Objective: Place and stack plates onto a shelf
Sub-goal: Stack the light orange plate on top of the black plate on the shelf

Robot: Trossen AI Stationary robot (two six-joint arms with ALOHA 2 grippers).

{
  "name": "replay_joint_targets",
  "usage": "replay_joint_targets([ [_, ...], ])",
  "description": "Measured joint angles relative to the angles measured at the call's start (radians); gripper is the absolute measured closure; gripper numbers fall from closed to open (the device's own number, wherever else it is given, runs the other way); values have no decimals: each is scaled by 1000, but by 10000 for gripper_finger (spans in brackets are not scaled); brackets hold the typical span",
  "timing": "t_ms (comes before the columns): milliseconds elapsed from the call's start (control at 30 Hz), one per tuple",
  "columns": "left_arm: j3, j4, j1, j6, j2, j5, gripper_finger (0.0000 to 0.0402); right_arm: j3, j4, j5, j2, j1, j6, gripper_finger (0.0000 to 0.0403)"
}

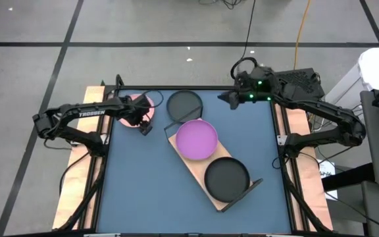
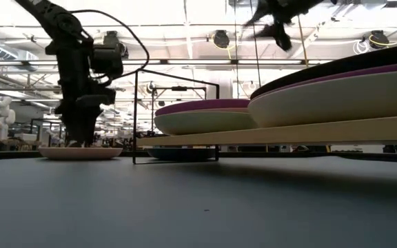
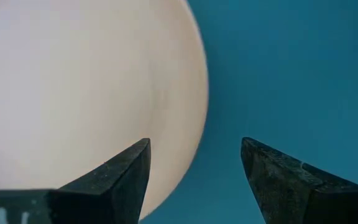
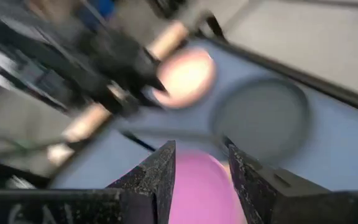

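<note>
The left pincer (image 1: 143, 124) is down at the far left corner of the counter (image 1: 150, 197), its fingers (image 3: 120, 177) spread wide and straddling the edge of the pink plate (image 1: 137, 106): one finger sits over the plate's face, the other over bare counter just beside the rim. It holds nothing yet, and whether a fingertip already touches the plate is hard to say from the low view.

The step in hand looks like the pick-up of this pink plate. The next move calls for closing on the rim, lifting it clear, and carrying it across to the shelf (image 1: 193, 174).

Just beside the pink plate, a black plate (image 1: 183, 105) lies loose on the counter. The shelf runs diagonally across the middle, bearing two stacks: one topped by a purple plate (image 1: 197, 139), the other by another black plate (image 1: 226, 179) nearer the front.

The right pincer (image 1: 229, 99) hangs raised over the far edge of the counter, parted narrowly and empty.
</note>
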State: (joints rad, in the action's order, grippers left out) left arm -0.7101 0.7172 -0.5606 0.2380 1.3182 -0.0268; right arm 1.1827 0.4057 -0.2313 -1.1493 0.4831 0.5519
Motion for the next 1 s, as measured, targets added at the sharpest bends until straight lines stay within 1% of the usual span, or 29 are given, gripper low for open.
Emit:
replay_joint_targets([
  [67, 30, -34, 1, 3, 0, -7, 147, 0, -117, -35, 14, -9, 51, 271],
  [133, 63, -85, 1, 3, 0, -15, 147, 1, -229, -35, 25, -31, 86, 271],
  [233, 112, -134, 1, 4, 0, -25, 147, 1, -346, -27, 35, -67, 134, 271],
  [367, 156, -190, 1, 3, 0, -34, 147, 1, -386, 35, 44, -124, 196, 271],
  [433, 172, -213, 2, 2, -2, -38, 155, 1, -384, 67, 45, -159, 220, 271],
  [500, 184, -236, 3, -4, -3, -45, 176, 1, -384, 99, 44, -195, 249, 271],
  [567, 198, -261, 5, -9, -3, -51, 206, 1, -386, 129, 44, -233, 274, 271],
  [767, 208, -299, 40, -37, -3, -67, 323, 1, -399, 288, 44, -353, 296, 271],
  [867, 195, -292, 72, -53, -22, -97, 376, 1, -428, 345, 44, -403, 301, 271],
  [933, 181, -275, 96, -54, -38, -119, 389, 1, -445, 379, 44, -434, 301, 271],
  [1000, 162, -258, 118, -52, -62, -126, 389, 1, -447, 417, 44, -465, 301, 271],
])
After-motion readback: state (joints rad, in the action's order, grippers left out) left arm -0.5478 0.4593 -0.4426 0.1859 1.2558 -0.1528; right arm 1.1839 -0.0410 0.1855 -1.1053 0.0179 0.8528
